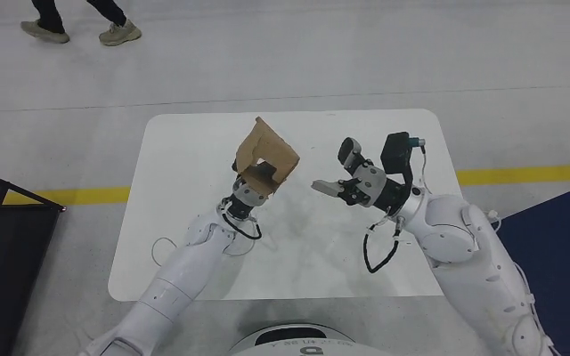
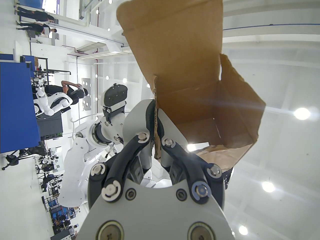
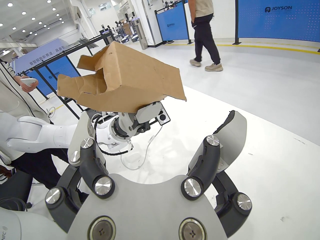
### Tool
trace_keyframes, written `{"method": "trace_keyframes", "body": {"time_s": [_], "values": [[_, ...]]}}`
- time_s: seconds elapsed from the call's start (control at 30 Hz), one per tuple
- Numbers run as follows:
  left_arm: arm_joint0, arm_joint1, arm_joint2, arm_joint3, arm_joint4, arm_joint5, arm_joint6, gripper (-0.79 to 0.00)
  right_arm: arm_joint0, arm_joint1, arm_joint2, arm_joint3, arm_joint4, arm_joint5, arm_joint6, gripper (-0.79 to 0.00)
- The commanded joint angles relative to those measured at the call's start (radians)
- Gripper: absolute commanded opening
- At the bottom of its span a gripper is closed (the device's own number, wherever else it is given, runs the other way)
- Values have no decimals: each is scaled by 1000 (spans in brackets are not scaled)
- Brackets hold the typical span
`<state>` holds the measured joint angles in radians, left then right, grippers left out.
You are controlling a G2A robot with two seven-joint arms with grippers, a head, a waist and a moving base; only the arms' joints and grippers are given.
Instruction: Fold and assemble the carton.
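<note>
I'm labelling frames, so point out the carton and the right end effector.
carton (image 1: 272, 147), top view, on its brown outer panel.
right end effector (image 1: 331, 169), top view, midway between its open fingertips.

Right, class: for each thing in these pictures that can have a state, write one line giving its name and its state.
carton: partly assembled, flaps unfolded, one end open, held tilted above the table.
left gripper: fingers shut on a carton wall.
right gripper: fingers open, empty, beside the carton, not touching it.
</note>
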<state>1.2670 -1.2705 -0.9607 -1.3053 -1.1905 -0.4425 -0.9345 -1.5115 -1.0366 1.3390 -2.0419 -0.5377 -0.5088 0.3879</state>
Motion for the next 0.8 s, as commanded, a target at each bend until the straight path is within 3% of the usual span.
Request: {"method": "trace_keyframes", "body": {"time_s": [0.0, 0.3, 0.77], "values": [[-6, -4, 4, 4, 12, -1, 3, -785, 6, -1, -13, -3, -7, 4, 3, 0], [-20, -16, 6, 16, 87, -7, 6, -785, 53, -12, -82, 3, -19, 38, 5, 0], [-5, -29, -10, 4, 129, -13, -1, -785, 133, -31, -176, 24, -133, 171, 24, 0]]}}
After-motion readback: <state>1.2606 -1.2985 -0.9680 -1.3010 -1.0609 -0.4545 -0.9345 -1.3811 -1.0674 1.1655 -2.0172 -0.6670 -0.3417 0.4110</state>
